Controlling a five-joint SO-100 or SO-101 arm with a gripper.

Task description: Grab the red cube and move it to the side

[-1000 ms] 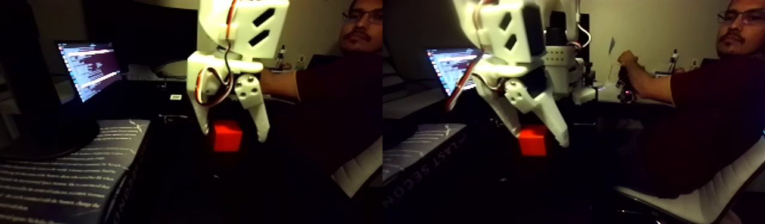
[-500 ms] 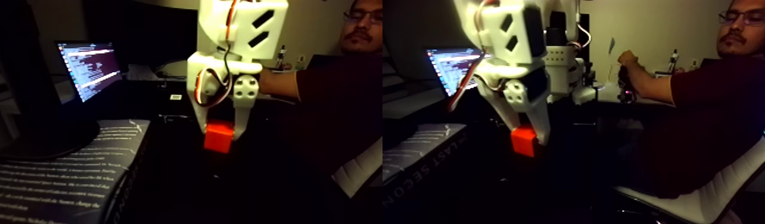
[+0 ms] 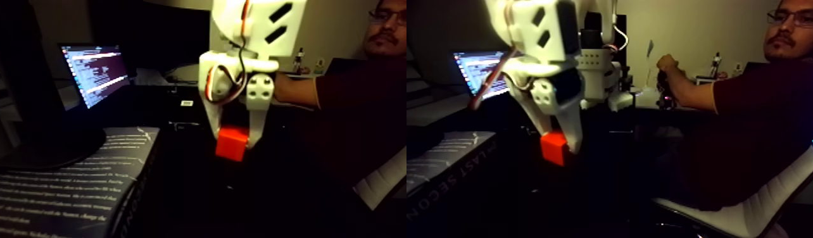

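The picture holds two side-by-side views of the same dim scene. In the left half, the red cube hangs tilted between the white fingers of my gripper, which is shut on it above the dark table. The right half shows the same red cube pinched at the gripper's tips. The white arm body with red and black wires rises above it to the top edge.
A lit laptop screen stands at the back left. A dark printed book or mat lies at the front left. A person sits on a white chair at the right, hand on another device.
The open fingers closed around the cube, which tipped and rose slightly. Since half a second ago the gripper and cube have lifted a little further.
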